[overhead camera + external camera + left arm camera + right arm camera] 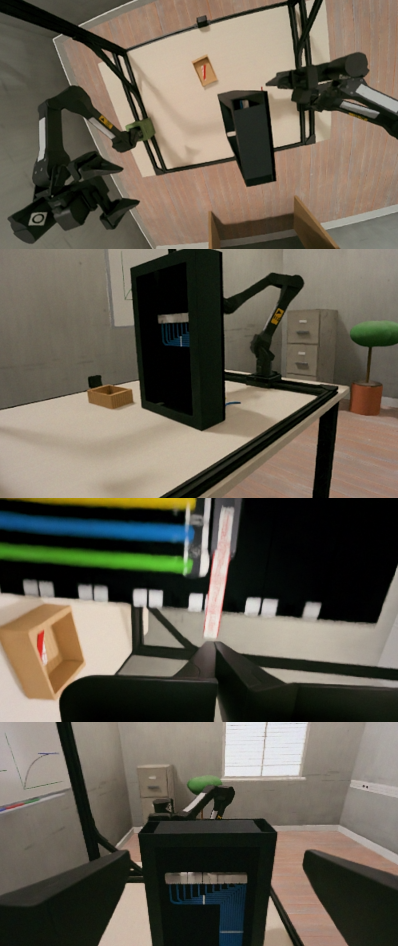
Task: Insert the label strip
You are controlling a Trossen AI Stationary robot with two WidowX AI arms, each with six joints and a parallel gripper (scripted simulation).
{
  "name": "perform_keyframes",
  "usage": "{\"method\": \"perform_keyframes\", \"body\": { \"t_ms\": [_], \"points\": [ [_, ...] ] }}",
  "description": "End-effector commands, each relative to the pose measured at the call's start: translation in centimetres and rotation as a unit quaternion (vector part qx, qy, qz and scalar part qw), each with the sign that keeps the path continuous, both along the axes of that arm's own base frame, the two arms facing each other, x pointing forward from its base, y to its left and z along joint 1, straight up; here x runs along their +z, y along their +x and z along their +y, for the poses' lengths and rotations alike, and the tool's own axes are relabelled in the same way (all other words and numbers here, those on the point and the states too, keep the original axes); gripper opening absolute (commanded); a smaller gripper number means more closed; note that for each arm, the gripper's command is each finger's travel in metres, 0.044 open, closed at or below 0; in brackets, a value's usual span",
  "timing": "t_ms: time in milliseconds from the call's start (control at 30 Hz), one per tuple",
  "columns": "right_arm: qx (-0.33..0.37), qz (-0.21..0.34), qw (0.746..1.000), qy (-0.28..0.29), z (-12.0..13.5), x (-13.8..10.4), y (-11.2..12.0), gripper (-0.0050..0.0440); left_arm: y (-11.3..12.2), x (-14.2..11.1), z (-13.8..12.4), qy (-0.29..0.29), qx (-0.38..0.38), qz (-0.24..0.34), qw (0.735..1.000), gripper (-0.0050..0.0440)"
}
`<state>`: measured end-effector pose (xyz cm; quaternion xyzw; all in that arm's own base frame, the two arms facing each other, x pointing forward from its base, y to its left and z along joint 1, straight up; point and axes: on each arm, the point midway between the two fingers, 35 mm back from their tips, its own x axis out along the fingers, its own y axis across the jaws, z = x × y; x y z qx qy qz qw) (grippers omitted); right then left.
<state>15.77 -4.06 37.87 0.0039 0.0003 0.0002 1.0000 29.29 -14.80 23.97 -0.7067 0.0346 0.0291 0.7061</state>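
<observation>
"Pressing the strip's free end is presumably intended: the left gripper is shut empty beside it. Where is the label strip?"

"Partly in the track, its outer end projecting past the panel's edge; the stop is apparently not reached. The right gripper is held spread, beyond the table's edge."

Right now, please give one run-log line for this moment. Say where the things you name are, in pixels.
left gripper [267, 84] [215, 644]: shut, empty | label strip [218, 580]: partly in track [236, 535], rest sticking out | right gripper [137, 179] [216, 859]: open, empty
</observation>
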Motion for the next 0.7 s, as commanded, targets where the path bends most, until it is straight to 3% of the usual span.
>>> {"method": "perform_keyframes", "body": {
  "t_ms": [0,267,533,667],
  "points": [
    [0.000,-0.001,1.000,-0.006,0.1,0.4,0.0,0.0440,0.3,1.0,-1.1,-0.009,0.005,-0.009,1.000,-0.0002],
    [0.000,-0.001,1.000,-0.006,0.1,0.4,0.0,0.0440,2.6,1.0,-1.0,-0.005,0.004,-0.010,1.000,-0.0004],
    [0.000,-0.001,1.000,-0.006,0.1,0.4,0.0,0.0440,2.5,0.7,0.3,-0.004,0.004,-0.007,1.000,-0.0050],
    [0.000,-0.001,1.000,-0.006,0.1,0.4,0.0,0.0440,2.5,0.7,0.8,-0.003,0.004,-0.007,1.000,-0.0050]
  ]
}}
